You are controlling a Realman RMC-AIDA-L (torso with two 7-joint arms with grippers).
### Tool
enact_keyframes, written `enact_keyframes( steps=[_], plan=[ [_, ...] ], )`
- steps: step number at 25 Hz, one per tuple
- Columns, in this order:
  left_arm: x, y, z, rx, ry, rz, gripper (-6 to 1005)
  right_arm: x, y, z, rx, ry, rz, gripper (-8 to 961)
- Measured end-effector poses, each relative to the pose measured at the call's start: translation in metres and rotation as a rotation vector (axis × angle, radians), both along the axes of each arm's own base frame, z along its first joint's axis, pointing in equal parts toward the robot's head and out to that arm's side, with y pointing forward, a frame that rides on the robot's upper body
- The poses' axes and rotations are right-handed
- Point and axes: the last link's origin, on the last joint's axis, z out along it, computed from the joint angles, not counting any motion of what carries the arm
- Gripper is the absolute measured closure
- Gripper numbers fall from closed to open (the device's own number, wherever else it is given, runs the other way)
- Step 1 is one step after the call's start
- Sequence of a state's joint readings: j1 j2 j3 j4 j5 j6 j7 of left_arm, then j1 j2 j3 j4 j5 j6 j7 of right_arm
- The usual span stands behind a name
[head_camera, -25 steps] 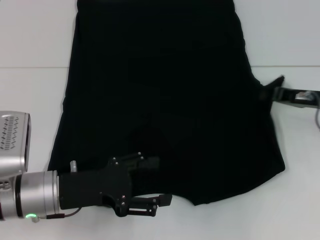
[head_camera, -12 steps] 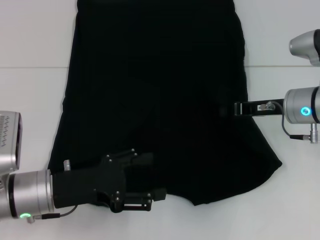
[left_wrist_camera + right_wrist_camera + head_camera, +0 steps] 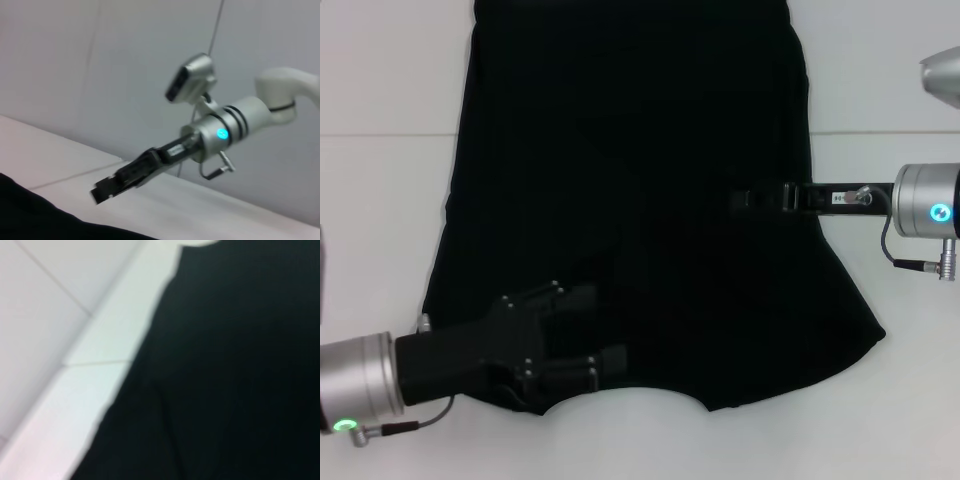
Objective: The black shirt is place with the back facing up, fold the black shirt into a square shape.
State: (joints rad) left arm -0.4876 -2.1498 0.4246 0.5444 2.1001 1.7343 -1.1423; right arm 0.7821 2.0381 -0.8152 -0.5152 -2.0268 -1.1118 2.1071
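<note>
Two grippers are engaged: beneath the near left gripper [image 3: 582, 368], whose fingers are wide open, lies the neckline hem of the large, soft, limp black fabric shirt [image 3: 640, 180], best pinched at an edge, while the right gripper [image 3: 752, 199], whose finger state cannot be told, hovers over its farther side.

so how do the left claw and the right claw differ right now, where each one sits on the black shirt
The left claw lies at the near hem of the black shirt, close to the robot; the right claw is farther away, about mid-length. The left claw comes in from the shirt's left side, the right claw from its right edge, reaching level across the fabric. Both are black and over the shirt.
</note>
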Motion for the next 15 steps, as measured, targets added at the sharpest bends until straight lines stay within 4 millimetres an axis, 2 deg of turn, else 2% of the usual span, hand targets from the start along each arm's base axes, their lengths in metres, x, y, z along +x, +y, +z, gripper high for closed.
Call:
enact_keyframes(
  steps=[1,4,10,13,14,15],
  plan=[
    [-0.002,0.0,0.003,0.006,-0.009,0.018,96,-0.001,-0.002,0.001,0.0,0.023,0.019,777],
    [-0.01,0.002,0.013,0.017,-0.033,0.089,96,-0.003,-0.009,0.004,0.002,0.075,0.066,538],
    [-0.036,0.002,0.038,0.037,-0.05,0.306,96,0.002,-0.027,0.003,0.032,0.165,0.134,286],
    [-0.054,-0.001,0.049,0.053,0.001,0.411,96,0.004,-0.029,0.0,0.045,0.17,0.129,173],
    [-0.054,-0.001,0.049,0.053,0.001,0.411,96,0.004,-0.029,-0.002,0.049,0.169,0.123,135],
    [-0.068,-0.003,0.055,0.087,0.058,0.464,96,0.005,-0.029,-0.003,0.052,0.168,0.118,97]
  ],
)
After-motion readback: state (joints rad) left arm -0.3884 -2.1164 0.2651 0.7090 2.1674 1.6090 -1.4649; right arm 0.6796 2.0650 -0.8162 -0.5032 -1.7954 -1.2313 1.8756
